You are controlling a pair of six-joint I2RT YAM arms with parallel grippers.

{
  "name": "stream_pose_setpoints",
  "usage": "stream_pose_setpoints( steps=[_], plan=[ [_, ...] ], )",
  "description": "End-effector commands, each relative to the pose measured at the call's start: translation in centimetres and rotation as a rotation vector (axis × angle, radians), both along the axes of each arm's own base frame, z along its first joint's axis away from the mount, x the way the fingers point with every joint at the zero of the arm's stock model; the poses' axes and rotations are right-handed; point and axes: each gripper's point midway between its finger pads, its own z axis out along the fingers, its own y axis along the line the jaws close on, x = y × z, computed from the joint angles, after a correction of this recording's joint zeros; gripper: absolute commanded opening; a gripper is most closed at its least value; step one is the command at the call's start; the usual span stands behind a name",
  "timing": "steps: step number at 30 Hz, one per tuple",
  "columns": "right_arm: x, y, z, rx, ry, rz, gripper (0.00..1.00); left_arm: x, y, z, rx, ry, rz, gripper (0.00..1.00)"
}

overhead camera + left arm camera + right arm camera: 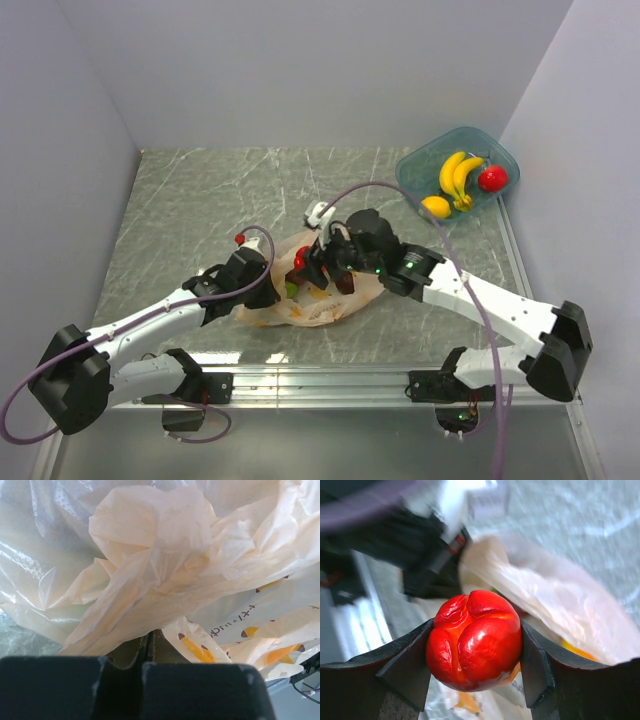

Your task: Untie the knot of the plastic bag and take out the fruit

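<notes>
The pale-orange plastic bag [320,305] lies crumpled mid-table, its mouth open towards my right gripper. My right gripper [312,268] hovers over the mouth, shut on a glossy red lobed fruit [475,640] that sits between both fingers [407,667], and which also shows in the top view [300,259]. Green and yellow fruit [292,290] show inside the bag. My left gripper [266,293] is at the bag's left edge, with its jaws together under a bunched fold of the bag [155,545]. I cannot tell whether that bunch is the knot.
A teal clear tub [420,165] stands at the back right, holding bananas [456,175], a lemon [435,206] and a red apple [491,179]. Grey walls close in the table on three sides. A metal rail [320,380] runs along the near edge.
</notes>
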Motion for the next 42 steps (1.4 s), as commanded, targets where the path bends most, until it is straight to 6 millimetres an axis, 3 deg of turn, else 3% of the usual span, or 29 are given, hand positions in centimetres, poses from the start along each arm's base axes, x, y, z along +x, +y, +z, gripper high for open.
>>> stream_pose_setpoints(
  steps=[1, 2, 3, 4, 6, 7, 8, 9, 10, 12, 13, 14, 15, 16, 17, 21, 22, 24, 25, 27, 28, 31, 37, 40, 42],
  plan=[
    [0.8, -0.6, 6.1, 0.168, -0.03, -0.011, 0.11, 1.1, -0.4, 1.9, -0.022, -0.061, 0.007, 0.01],
    [2.0, -1.5, 7.9, 0.229, -0.065, -0.073, 0.11, 1.1, -0.4, 1.9, -0.025, -0.063, 0.008, 0.0],
    [5.3, -4.0, 8.7, 0.256, -0.099, -0.222, 0.11, 1.0, -0.4, 2.0, -0.027, -0.065, 0.007, 0.01],
    [6.5, -5.3, 9.3, 0.297, -0.098, -0.292, 0.11, 0.9, -0.3, 1.7, -0.026, -0.06, 0.006, 0.01],
    [9.7, -8.3, 9.9, 0.321, -0.125, -0.446, 0.11, 0.8, -0.2, 1.9, -0.03, -0.065, 0.006, 0.01],
    [12.1, -11.4, 10.0, 0.309, -0.16, -0.592, 0.11, 0.7, -0.1, 1.8, -0.028, -0.066, 0.006, 0.01],
    [13.6, -13.0, 10.1, 0.308, -0.176, -0.672, 0.11, 0.7, 0.0, 1.9, -0.027, -0.069, 0.009, 0.01],
    [14.7, -14.5, 9.8, 0.297, -0.18, -0.736, 0.11, 0.7, 0.0, 2.0, -0.028, -0.072, 0.008, 0.0],
    [17.0, -17.8, 9.1, 0.282, -0.185, -0.877, 0.11, 0.7, 0.1, 2.0, -0.029, -0.073, 0.01, 0.01],
    [19.3, -20.7, 9.1, 0.316, -0.206, -1.013, 0.11, 0.6, 0.1, 2.2, -0.037, -0.083, 0.011, 0.01],
    [20.6, -22.1, 8.1, 0.337, -0.183, -1.088, 0.11, 0.6, 0.1, 2.2, -0.041, -0.085, 0.011, 0.0],
    [21.6, -24.8, 7.1, 0.339, -0.19, -1.19, 0.11, 0.6, 0.1, 2.3, -0.046, -0.091, 0.011, 0.01],
    [22.4, -26.0, 7.3, 0.373, -0.206, -1.239, 0.11, 0.5, 0.0, 2.2, -0.046, -0.087, 0.007, 0.0],
    [23.5, -27.0, 5.8, 0.373, -0.174, -1.293, 0.13, 0.6, 0.0, 2.3, -0.048, -0.086, 0.006, 0.01],
    [24.4, -29.5, 5.8, 0.384, -0.185, -1.368, 0.14, 0.5, 0.0, 2.3, -0.047, -0.084, 0.004, 0.01],
    [27.8, -32.9, 3.1, 0.386, -0.109, -1.462, 0.17, 0.4, 0.0, 2.4, -0.056, -0.089, 0.003, 0.01],
    [29.2, -33.2, 2.2, 0.379, -0.082, -1.477, 0.19, 0.4, 0.0, 2.3, -0.056, -0.087, 0.005, 0.01],
    [30.2, -34.2, 0.9, 0.353, -0.049, -1.505, 0.24, 0.4, -0.1, 2.3, -0.06, -0.086, 0.005, 0.01],
    [30.6, -34.5, 0.5, 0.349, -0.041, -1.512, 0.38, 0.4, 0.0, 2.2, -0.059, -0.085, 0.004, 0.01],
    [31.6, -34.8, -0.3, 0.336, -0.037, -1.526, 0.56, 0.4, -0.1, 2.2, -0.063, -0.081, 0.008, 0.01],
    [31.9, -35.1, -0.9, 0.323, -0.028, -1.537, 0.75, 0.4, -0.1, 2.2, -0.066, -0.079, 0.01, 0.01],
    [32.6, -35.4, -0.5, 0.316, -0.024, -1.556, 0.96, 0.3, -0.3, 2.2, -0.074, -0.076, 0.007, 0.0],
    [32.0, -35.0, 0.6, 0.318, -0.031, -1.528, 0.97, 0.3, -0.2, 2.1, -0.072, -0.074, 0.009, 0.01],
    [31.1, -33.7, 1.9, 0.344, -0.027, -1.47, 0.97, 0.2, -0.2, 2.2, -0.074, -0.076, 0.012, 0.01],
    [29.8, -31.4, 1.6, 0.327, -0.012, -1.393, 0.96, 0.3, -0.2, 2.2, -0.077, -0.081, 0.013, 0.01]
  ],
)
